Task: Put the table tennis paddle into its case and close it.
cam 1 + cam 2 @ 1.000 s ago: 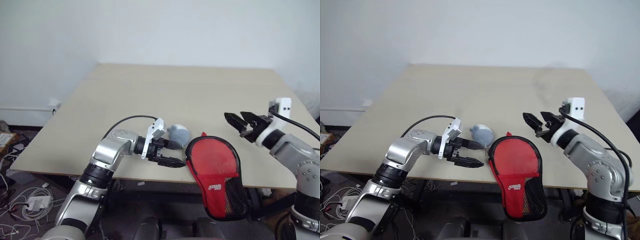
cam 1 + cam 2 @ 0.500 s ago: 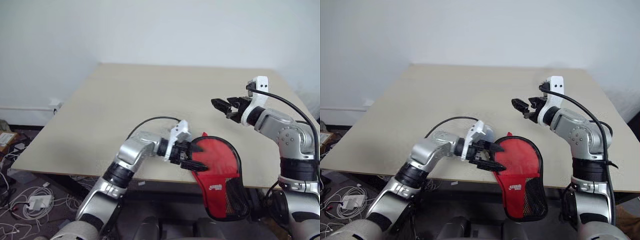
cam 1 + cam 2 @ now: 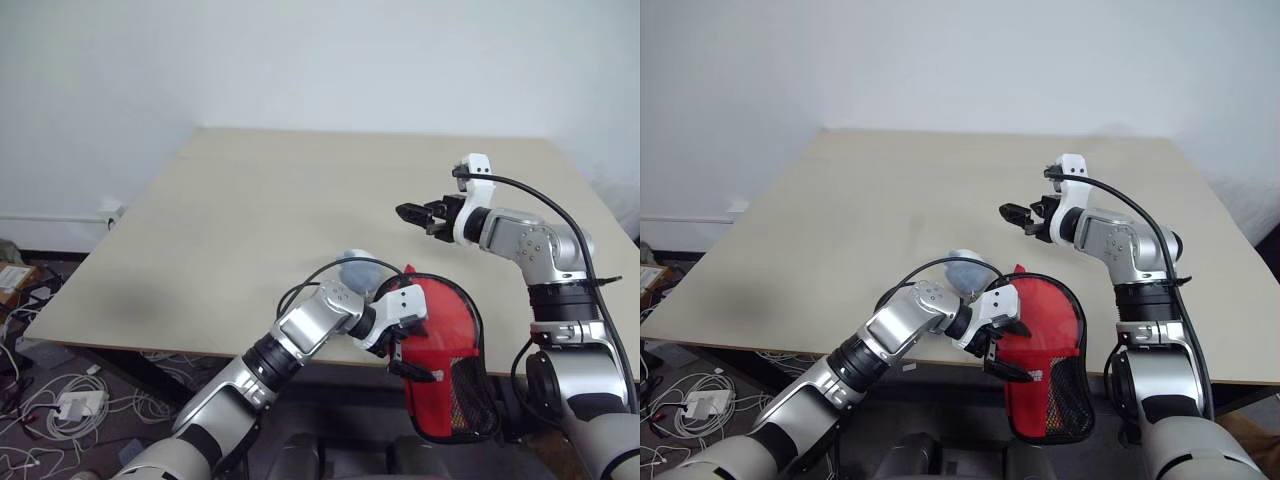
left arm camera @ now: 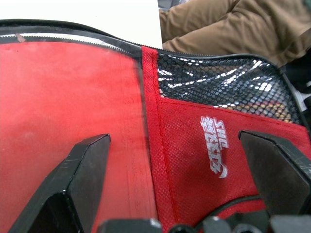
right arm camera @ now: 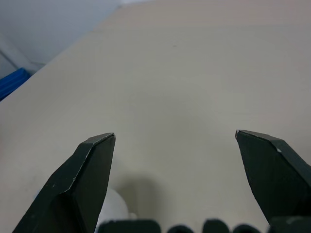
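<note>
Currently, the red and black fabric paddle-shaped case [image 3: 440, 345] lies at the near edge of the pale wooden desk [image 3: 260, 210], its mesh end overhanging. A small grey rounded object [image 3: 965, 268] rests on the desk just beside the case. The left pincer [image 3: 408, 352] hovers over the case, fingers apart. The right pincer [image 3: 412, 212], fingers apart, hangs beyond the case. The left wrist view reveals the case's white logo [image 4: 215, 145] and a person's brown-trousered leg [image 4: 228, 26] beyond the case.
</note>
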You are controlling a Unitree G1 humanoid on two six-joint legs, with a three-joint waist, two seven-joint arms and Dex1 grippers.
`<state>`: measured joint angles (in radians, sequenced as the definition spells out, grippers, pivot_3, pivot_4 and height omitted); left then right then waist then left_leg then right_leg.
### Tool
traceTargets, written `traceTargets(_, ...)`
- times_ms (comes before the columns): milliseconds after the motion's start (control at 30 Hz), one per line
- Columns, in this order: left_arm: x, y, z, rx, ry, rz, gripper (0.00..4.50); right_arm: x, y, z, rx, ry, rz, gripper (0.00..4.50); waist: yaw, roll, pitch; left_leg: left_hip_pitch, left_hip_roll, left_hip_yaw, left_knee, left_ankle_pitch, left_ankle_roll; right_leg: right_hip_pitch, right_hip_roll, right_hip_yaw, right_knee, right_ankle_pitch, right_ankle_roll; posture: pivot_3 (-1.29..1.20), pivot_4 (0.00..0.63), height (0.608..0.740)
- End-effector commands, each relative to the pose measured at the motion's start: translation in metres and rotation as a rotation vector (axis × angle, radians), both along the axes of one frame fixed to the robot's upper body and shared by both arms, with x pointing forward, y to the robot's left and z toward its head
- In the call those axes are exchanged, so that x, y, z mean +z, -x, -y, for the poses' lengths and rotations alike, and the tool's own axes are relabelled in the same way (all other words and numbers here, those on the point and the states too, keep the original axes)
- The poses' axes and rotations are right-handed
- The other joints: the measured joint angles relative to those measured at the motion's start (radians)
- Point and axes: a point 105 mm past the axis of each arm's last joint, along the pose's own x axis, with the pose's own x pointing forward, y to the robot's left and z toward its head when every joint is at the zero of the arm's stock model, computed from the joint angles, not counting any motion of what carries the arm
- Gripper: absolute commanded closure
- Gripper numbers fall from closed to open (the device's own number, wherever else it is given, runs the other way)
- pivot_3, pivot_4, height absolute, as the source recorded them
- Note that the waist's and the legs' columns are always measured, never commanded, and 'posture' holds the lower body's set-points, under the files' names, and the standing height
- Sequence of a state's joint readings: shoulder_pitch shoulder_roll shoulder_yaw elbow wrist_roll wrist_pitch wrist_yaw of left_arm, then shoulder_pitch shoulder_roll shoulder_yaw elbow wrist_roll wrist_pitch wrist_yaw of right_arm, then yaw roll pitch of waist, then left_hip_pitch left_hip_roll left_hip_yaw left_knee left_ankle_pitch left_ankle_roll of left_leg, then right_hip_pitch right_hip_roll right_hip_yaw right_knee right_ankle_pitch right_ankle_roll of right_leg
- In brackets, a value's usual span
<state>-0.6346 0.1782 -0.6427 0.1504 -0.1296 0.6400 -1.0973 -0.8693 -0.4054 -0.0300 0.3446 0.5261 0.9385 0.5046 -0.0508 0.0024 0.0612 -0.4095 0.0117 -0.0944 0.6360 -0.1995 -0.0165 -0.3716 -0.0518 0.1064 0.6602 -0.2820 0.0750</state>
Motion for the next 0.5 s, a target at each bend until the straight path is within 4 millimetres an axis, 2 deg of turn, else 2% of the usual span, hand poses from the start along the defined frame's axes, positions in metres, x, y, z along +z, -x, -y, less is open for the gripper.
traceTargets(33, -0.023, 0.003, -0.008, 0.038, -0.082, -0.044, 0.0, 0.011, 0.004, -0.02, 0.12, -0.018, -0.023, 0.19, 0.0, 0.0, 0.0, 0.0, 0.0, 0.0, 0.0, 0.0, 0.0, 0.0, 0.0, 0.0, 0.0, 0.0, 0.0, 0.0, 0.0, 0.74)
traceTargets(500, -0.021, -0.002, -0.005, 0.047, -0.07, -0.029, 0.0, -0.026, 0.028, -0.061, 0.382, -0.002, -0.248, 0.19, 0.0, 0.0, 0.0, 0.0, 0.0, -0.001, 0.001, 0.0, 0.0, 0.001, 0.0, -0.001, 0.0, -0.001, 0.002, 0.0, 0.0, 0.74)
